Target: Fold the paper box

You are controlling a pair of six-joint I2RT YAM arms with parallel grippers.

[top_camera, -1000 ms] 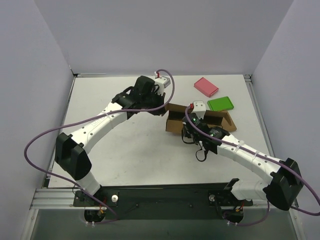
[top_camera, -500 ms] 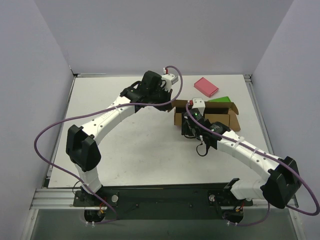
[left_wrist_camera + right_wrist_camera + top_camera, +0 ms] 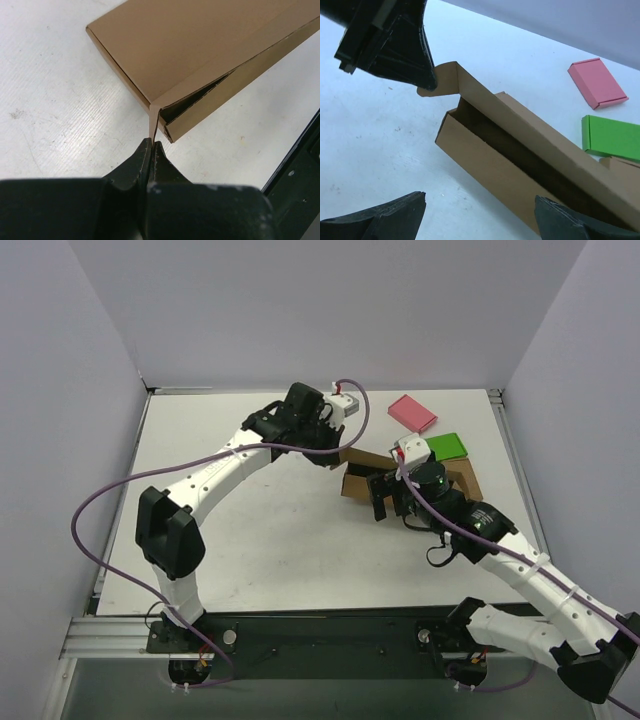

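Left gripper [image 3: 151, 146] clamped on the box's [image 3: 520, 150] corner tab, at its left end. Right gripper [image 3: 480, 197]: jaws wide apart, gripping nothing, facing the box's long side. Box is a half-open trough, interior in shadow. Long axis runs left-right, just nearside of green block [image 3: 441, 448].

The top view looks steeply down from high behind the near edge, taking in the whole white worktop [image 3: 250, 530]. Both wrist views sit close and low, sharing the large plain brown corrugated cardboard box [image 3: 356, 484].
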